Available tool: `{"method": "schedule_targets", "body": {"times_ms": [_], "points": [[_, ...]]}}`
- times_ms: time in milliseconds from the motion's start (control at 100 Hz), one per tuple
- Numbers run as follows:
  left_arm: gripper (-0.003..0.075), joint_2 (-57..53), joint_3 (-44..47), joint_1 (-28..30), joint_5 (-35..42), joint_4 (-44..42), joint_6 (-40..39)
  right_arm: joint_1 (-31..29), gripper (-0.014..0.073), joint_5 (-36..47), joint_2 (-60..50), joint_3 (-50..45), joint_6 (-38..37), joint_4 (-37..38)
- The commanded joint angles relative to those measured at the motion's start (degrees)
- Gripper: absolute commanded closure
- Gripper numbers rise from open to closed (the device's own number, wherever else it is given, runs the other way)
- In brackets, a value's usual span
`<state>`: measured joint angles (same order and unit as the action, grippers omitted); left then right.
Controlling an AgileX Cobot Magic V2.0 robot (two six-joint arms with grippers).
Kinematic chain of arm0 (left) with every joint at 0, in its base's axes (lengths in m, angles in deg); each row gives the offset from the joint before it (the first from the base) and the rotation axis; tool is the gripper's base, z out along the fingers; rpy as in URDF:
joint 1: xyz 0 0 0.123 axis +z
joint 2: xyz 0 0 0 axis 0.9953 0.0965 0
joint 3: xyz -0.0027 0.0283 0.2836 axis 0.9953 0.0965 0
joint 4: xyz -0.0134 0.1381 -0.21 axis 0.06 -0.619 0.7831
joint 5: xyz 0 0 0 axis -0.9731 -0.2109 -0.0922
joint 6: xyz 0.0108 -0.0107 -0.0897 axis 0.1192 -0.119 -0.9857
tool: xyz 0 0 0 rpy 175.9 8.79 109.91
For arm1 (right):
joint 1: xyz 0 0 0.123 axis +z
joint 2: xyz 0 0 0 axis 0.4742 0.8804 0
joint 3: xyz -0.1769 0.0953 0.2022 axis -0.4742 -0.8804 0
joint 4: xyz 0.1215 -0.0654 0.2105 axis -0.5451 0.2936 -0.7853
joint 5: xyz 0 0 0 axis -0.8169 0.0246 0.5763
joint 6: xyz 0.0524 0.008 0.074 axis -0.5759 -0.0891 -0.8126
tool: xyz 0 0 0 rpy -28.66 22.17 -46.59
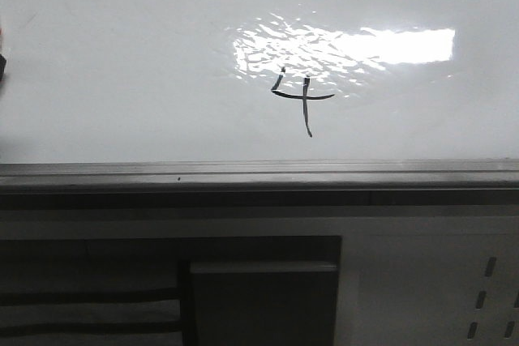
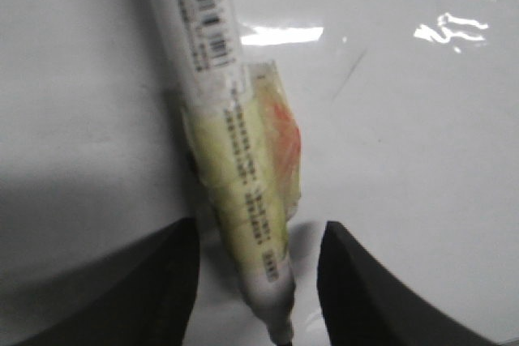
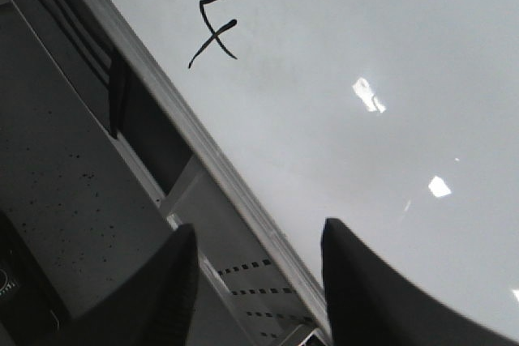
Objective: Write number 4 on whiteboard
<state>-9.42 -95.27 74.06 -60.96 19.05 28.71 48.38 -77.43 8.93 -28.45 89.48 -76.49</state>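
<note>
Front view: number 4 (image 1: 302,96) on whiteboard (image 1: 122,62); left wrist view: fingers (image 2: 174,281) around marker (image 2: 235,160); right wrist view: fingers (image 3: 174,281) apart, empty.

Whiteboard (image 1: 122,79) flat, grey frame edge; number 4 (image 1: 302,96) on it.

The marker (image 2: 235,160) is blurred, both ends cut off by the edges.

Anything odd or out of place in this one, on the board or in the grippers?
One thing: the marker between the fingers of the left gripper sits tilted and is wrapped in wrinkled yellowish tape with an orange smear. The number 4 on the whiteboard is open-topped but readable. The right gripper is open and holds nothing.
</note>
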Motion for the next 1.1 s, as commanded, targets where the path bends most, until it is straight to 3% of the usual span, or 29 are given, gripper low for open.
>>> {"method": "schedule_targets", "body": {"times_ms": [0,90,290,460,610,760,960,1091], "points": [[0.0354,-2.0,-3.2,0.1,1.2,-4.2,-0.4,-0.3,0.0287,0.4,-0.2,2.5,-0.5,-0.8],[0.0354,-5.4,-5.6,0.1,-4.2,-6.7,-0.4,-0.3,0.0295,-1.3,-0.3,4.5,-5.6,-0.5],[0.0355,-16.0,-10.4,0.1,-15.9,-11.2,-0.4,-0.3,0.0403,-1.1,-0.3,5.7,-27.9,8.0],[0.0355,-26.7,-7.6,0.1,-19.1,-11.6,-0.4,-0.3,0.0522,5.0,-4.3,0.2,-32.3,8.5],[0.036,-35.5,-0.5,0.1,-13.5,-11.8,-3.1,-0.3,0.0659,17.4,-11.3,-8.0,-36.2,8.6],[0.0472,-40.9,7.4,0.1,-3.1,-12.2,-3.2,-0.3,0.0657,27.9,-18.2,-14.7,-38.6,10.7],[0.0736,-41.9,15.0,0.1,9.9,-9.5,-3.2,-0.3,0.0658,30.7,-22.8,-19.8,-38.6,13.8],[0.0741,-41.9,16.7,0.1,10.4,-8.9,-3.2,-0.3,0.0658,30.0,-22.8,-21.0,-38.6,13.8]]}}
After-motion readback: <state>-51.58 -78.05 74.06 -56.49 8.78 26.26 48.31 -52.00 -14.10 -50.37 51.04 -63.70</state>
